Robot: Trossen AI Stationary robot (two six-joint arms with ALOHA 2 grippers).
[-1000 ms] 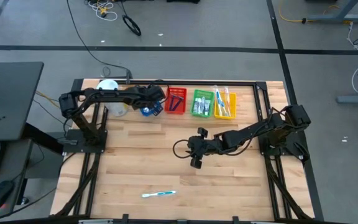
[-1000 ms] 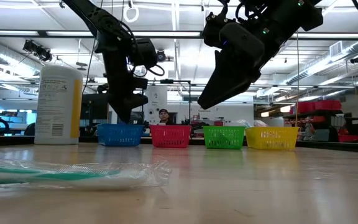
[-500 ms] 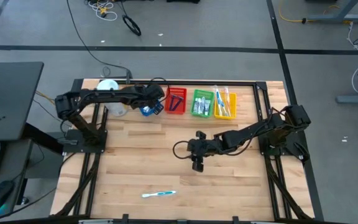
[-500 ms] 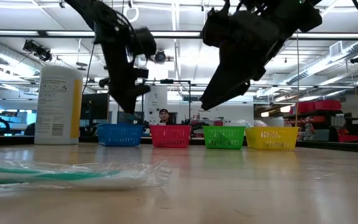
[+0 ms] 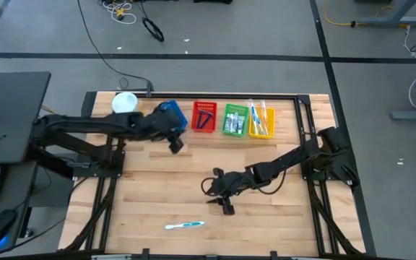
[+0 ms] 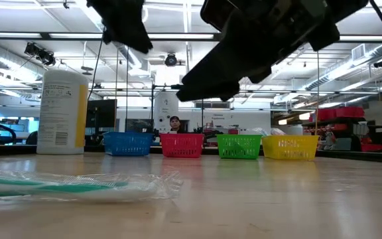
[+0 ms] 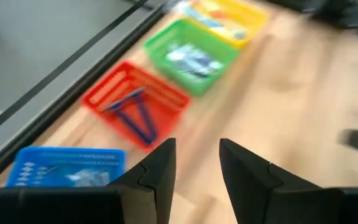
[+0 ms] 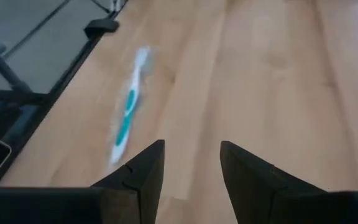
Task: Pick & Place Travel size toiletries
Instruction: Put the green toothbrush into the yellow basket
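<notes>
Wrapped toothbrush [image 5: 185,226] blurred near table front, right pincer [image 8: 190,163] gaping above it, left pincer [image 7: 196,162] gaping, empty.

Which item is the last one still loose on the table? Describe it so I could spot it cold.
On the wooden table, four coloured baskets line the far edge; look to the opposite, near edge. There a slim white toothbrush with a teal handle lies flat in clear wrap, alone on bare wood, ahead of the open right gripper. Nothing else but a white bottle stands outside a basket.
</notes>
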